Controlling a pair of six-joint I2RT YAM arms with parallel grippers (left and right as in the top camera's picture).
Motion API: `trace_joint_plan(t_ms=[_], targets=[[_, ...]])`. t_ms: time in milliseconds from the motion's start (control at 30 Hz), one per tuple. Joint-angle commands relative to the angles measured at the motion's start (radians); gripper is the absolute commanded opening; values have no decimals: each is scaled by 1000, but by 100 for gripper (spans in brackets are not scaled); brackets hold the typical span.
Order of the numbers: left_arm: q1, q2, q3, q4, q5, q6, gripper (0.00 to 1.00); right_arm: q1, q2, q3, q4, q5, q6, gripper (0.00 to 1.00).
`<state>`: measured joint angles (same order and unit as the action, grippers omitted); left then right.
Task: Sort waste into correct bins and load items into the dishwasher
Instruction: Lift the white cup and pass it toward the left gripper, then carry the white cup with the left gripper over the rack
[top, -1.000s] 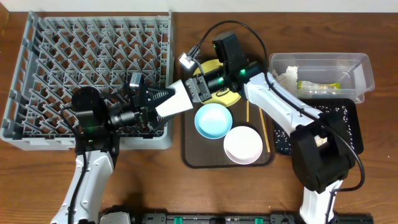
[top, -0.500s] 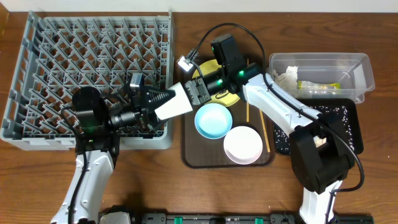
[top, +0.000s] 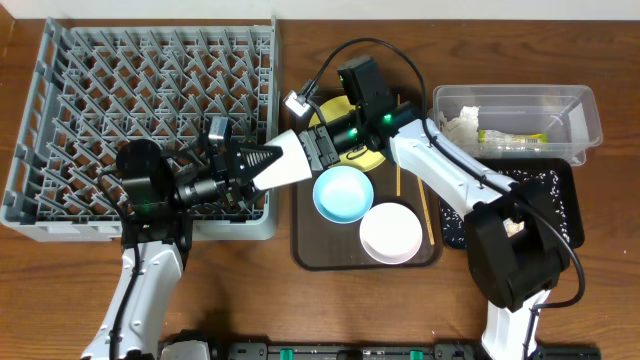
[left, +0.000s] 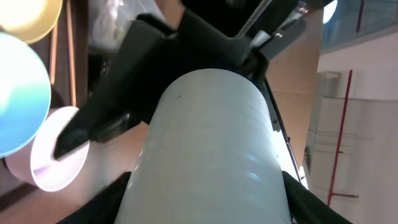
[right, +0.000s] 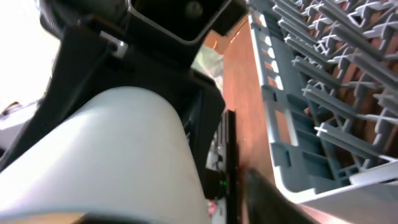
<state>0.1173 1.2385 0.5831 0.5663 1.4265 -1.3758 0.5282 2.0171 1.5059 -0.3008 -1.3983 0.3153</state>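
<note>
dishwasher rack (top: 150, 70) lies under and behind left gripper (top: 262, 155), pegs upright. white cup (top: 285, 163) held sideways in air, bridging left gripper and right gripper (top: 322, 148), over rack edge nearest right gripper. left gripper clasps cup's near end. right jaws straddle far end; clamped or loose, cannot tell. cup judged light, rigid, glossy, slippery, chip-prone; hold across wall, squeeze gently.

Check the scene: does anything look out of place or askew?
The cup is sideways in mid-air above the rack edge, the left gripper holding one end, the right gripper at the other.
</note>
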Motion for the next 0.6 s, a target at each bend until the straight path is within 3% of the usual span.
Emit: trace_joint_plan(t_ms=[0, 167, 267, 333, 367, 567], targets=[[15, -2, 17, 86, -21, 26, 32, -58, -3, -3, 2, 7, -17, 63], [109, -1, 17, 146, -25, 91, 20, -192, -8, -3, -7, 136, 5, 74], [173, 7, 17, 146, -38, 109, 18, -239, -23, -3, -37, 198, 5, 79], [235, 24, 17, 146, -86, 127, 19, -264, -58, -3, -86, 256, -32, 96], [249, 31, 17, 146, -104, 127, 19, -267, -72, -3, -102, 274, -46, 99], [288, 62, 34, 99, -214, 180, 19, -253, -219, -2, -220, 477, -141, 99]])
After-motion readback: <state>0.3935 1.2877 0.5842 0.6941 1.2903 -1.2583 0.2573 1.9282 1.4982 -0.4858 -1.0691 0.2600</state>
